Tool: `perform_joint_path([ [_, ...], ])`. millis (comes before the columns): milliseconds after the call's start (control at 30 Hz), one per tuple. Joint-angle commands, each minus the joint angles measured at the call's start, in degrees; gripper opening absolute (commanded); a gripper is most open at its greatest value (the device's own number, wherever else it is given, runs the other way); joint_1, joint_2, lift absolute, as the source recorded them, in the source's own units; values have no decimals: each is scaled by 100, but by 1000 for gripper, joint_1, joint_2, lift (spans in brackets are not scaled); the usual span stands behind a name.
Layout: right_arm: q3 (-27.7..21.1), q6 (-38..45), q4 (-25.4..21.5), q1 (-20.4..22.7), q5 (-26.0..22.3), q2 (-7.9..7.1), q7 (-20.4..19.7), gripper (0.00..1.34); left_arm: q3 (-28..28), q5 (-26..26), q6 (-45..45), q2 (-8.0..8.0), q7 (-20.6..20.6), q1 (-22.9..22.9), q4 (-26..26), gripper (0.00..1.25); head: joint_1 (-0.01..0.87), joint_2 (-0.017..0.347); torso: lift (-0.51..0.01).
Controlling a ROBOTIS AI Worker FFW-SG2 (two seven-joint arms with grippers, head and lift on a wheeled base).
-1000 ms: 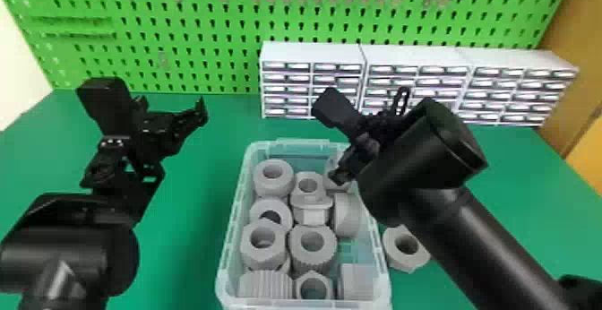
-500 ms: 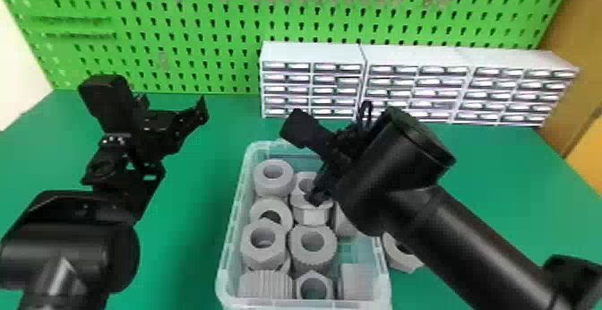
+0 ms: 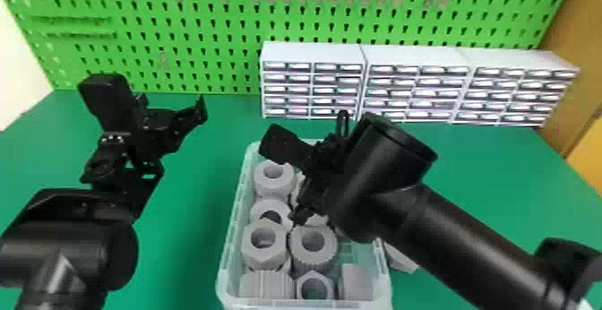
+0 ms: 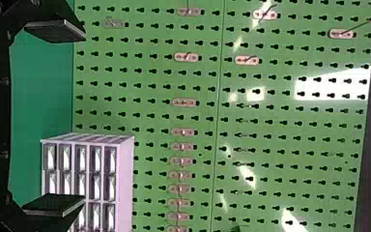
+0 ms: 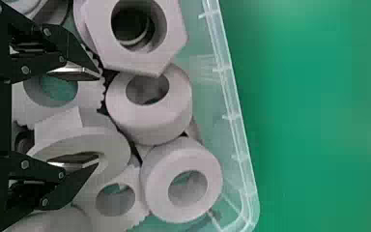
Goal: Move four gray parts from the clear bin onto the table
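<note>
Fingers of the right pincer point(image 3: 301, 213) stand apart over gray parts point(image 3: 274, 187) in clear bin point(image 3: 230, 237).

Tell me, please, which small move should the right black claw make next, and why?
I would probably lower the right claw slightly, kept open, into the clear plastic bin: its fingers stand apart over the gray toothed ring and the gray flanged round part, with nothing gripped.

Gray pts point(image 3: 265, 256) piled in clr bin point(image 3: 233, 224).
</note>
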Motion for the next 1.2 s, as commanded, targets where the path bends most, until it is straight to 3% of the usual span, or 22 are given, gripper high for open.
perform_joint_path([
  [0, 40, 136, -16, -129, -418, -147, 38, 706, 33, 0, 0, 11, 0, 13, 1, 1141, 687, 26, -50],
  [233, 14, 663, -623, -111, 56, -419, 566, 710, 33, -9, 0, 3, 0, 30, 1, 1141, 687, 26, -50],
  [400, -48, 786, -693, -32, 56, -516, 1075, 710, 42, -9, 9, 3, 0, 30, 1, 1141, 687, 26, -50],
  [833, 93, 1111, -886, -59, -23, -815, 1401, 710, 25, -18, 27, 3, -9, 13, 1, 1141, 687, 26, -50],
  [1167, 207, 1111, -877, -155, -40, -815, 1401, 710, 7, -18, 27, 3, -9, 4, 1, 1141, 687, 26, -50],
])
